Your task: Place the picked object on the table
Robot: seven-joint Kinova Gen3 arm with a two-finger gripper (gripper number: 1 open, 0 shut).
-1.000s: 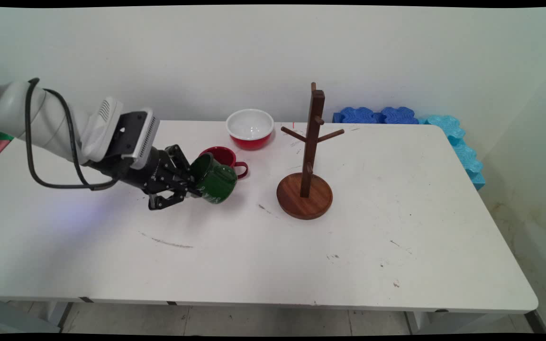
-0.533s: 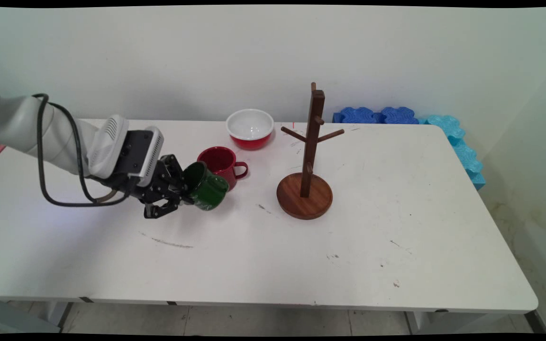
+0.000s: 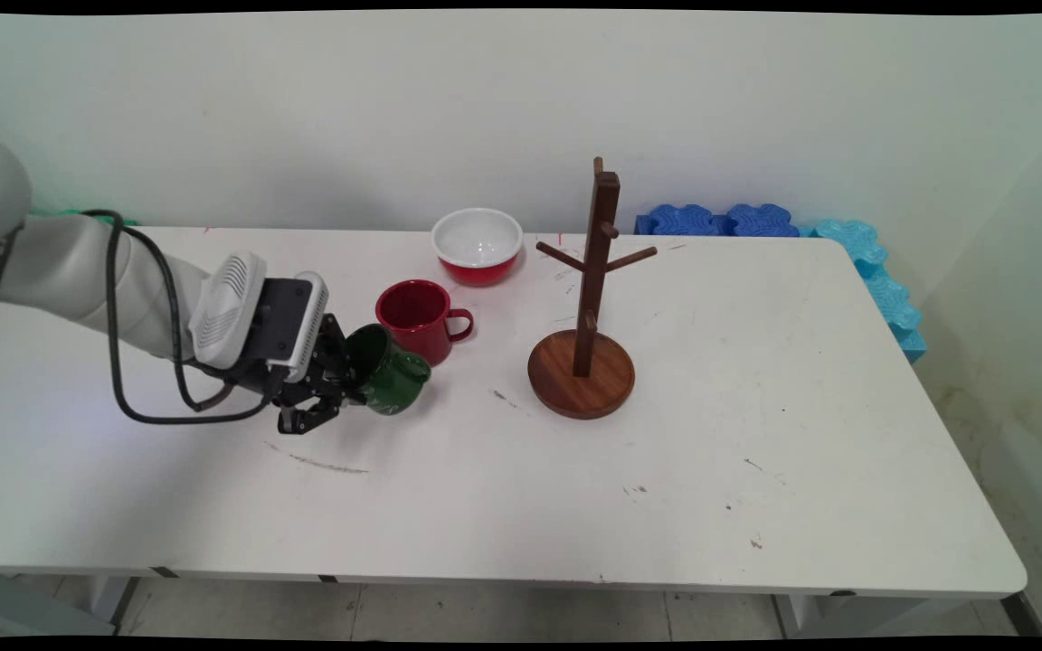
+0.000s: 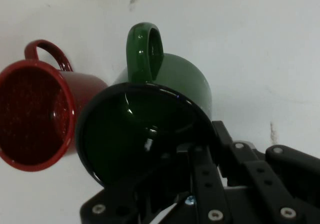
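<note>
Hidden behind the arm and its black cable [image 3: 137, 362]: part of the table's [image 3: 521, 488] left side. Hard to make out in the hand view: the fingertips themselves, buried behind the rim of the green mug [image 3: 387, 372]; only black linkage visible at the bottom edge. Gripper [image 3: 340, 384] clamped on the green mug's [image 4: 150, 129] rim, one finger inside, one outside, mug tipped on its side, mouth facing the hand, handle pointing away. Unclear whether the mug's lower side touches the table or hangs just above it. At roughly 1 o'clock from the green mug, just beside it, the red mug [image 3: 417, 312] standing upright, handle toward 3 o'clock; seen at 9 o'clock in the hand view [image 4: 35, 119]. Farther toward 12 o'clock, the red bowl [image 3: 477, 246] with white inside. At 3 o'clock, well apart, the wooden mug tree [image 3: 586, 307], pegs bare. At the far right edge, blue foam pieces [image 3: 847, 258], partly cut off by the table.
</note>
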